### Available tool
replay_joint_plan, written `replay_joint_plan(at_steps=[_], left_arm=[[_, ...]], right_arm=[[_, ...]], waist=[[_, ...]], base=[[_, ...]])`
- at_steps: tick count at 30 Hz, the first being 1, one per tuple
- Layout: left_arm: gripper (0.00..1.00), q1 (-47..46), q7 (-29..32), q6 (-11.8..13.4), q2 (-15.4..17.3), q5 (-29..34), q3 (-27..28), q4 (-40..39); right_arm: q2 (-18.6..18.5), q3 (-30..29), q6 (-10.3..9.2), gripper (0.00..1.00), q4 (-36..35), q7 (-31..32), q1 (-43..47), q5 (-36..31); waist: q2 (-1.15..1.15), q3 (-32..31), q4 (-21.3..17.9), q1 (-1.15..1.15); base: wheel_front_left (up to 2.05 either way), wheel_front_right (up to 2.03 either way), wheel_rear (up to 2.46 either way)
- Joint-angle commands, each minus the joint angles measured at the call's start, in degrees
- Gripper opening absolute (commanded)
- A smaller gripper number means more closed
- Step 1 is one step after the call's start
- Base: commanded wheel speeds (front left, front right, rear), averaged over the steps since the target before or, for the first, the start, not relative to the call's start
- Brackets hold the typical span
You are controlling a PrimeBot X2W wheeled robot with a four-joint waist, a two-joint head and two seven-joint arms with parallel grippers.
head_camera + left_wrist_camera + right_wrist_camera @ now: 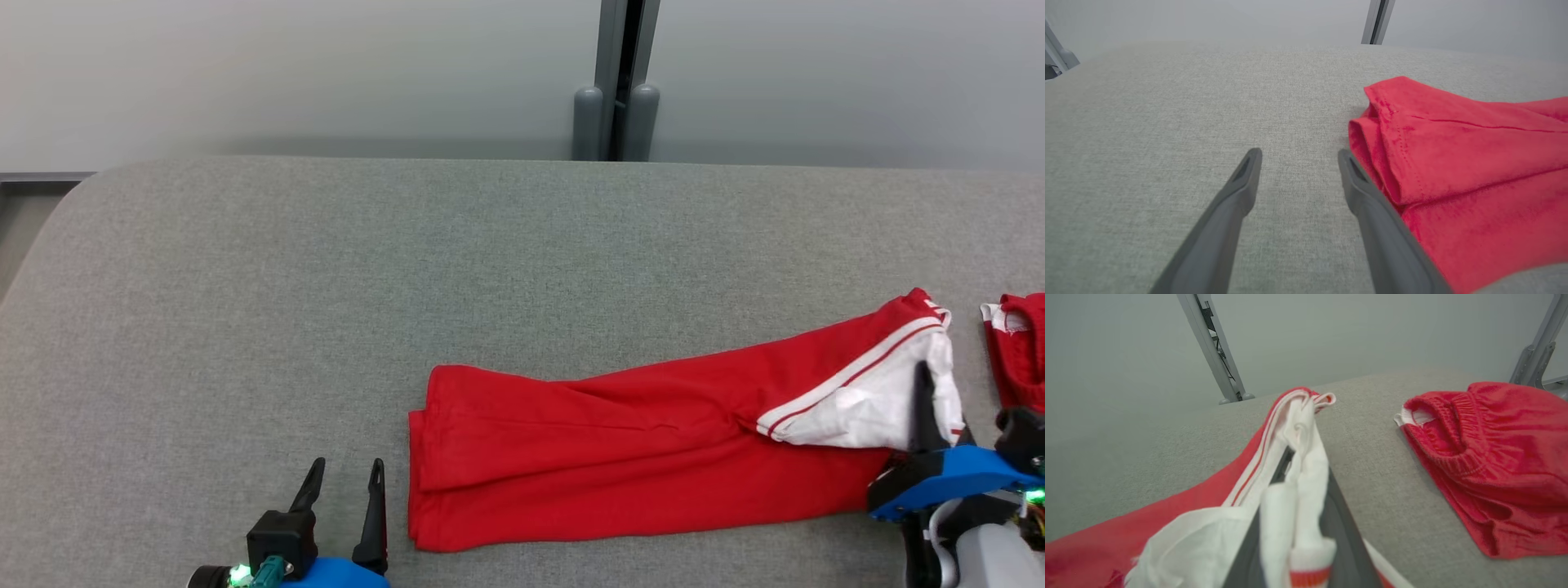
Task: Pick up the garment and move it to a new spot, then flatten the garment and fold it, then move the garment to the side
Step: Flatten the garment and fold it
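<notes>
Clenched right tool (924, 412) grips the white end of the red garment (620, 441). In the right wrist view, white cloth is bunched between its two dark fingers (1339, 526) and the far fingertip pokes out of the folds.

The garment lies folded in a long strip on the near right part of the gray fabric tabletop (326, 286). It runs from a hemmed red end near the middle to a white panel with red and white stripes at the right. That right end is lifted and gathered in the grip, and the rest lies flat with a few creases.

Left tool (343, 478) is released and holds nothing, its fingers spread. It sits at the near edge just left of the garment's red hem. In the left wrist view its right finger (1367, 196) is right beside the layered hem; cannot tell if it touches.

A second red garment with an elastic waistband (1016, 351) lies crumpled at the far right edge, near the gripped end but apart from it. Gray tabletop shows between the two.

A gray metal post (616, 90) stands behind the tabletop's far edge against a pale wall (245, 73).
</notes>
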Motion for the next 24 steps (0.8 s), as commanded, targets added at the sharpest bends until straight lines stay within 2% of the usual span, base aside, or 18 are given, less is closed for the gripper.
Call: replay_joint_plan(at_steps=[1, 5, 9, 12, 19, 24], left_arm=[[1.0, -0.5, -0.1, 0.2, 0.0, -0.4, -0.4, 0.2], [1.0, 0.0, -0.1, 0.0, 0.0, -0.8, -1.0, 0.8], [1.0, 0.0, -0.1, -0.2, 0.0, -1.0, -1.5, 1.4], [1.0, -0.1, -0.1, -0.1, 0.0, -1.1, -2.0, 1.7], [1.0, 0.3, -0.1, -0.2, 0.0, -1.4, -2.8, 2.0], [1.0, 0.5, -0.1, -0.2, 0.0, -1.5, -3.1, 1.9]], right_arm=[[0.8, 2.9, -0.01, 0.0, -2.8, -0.2, 1.6, 1.7], [1.6, 10.6, -0.01, 0.0, -7.1, -0.2, 3.8, 8.5], [1.5, 21.8, -0.01, 0.0, -10.8, -0.3, 5.1, 16.5], [1.5, 29.9, -0.01, 0.0, -12.3, -0.3, 5.3, 20.2], [1.5, 41.8, -0.01, 0.0, -10.4, -0.3, 2.0, 26.4], [1.5, 48.8, -0.01, 0.0, -7.9, -0.3, -1.3, 29.4]], waist=[[0.0, -0.2, -0.2, -0.01], [0.0, -0.5, 0.3, -0.01], [0.0, -0.8, 2.0, -0.01], [0.0, -1.0, 4.0, -0.01], [0.0, -1.2, 9.0, -0.01], [0.0, -1.0, 11.0, -0.01]], base=[[0.0, 0.0, 0.0], [0.0, 0.0, 0.0], [0.0, 0.0, 0.0], [0.0, 0.0, 0.0], [0.0, 0.0, 0.0], [0.0, 0.0, 0.0]])
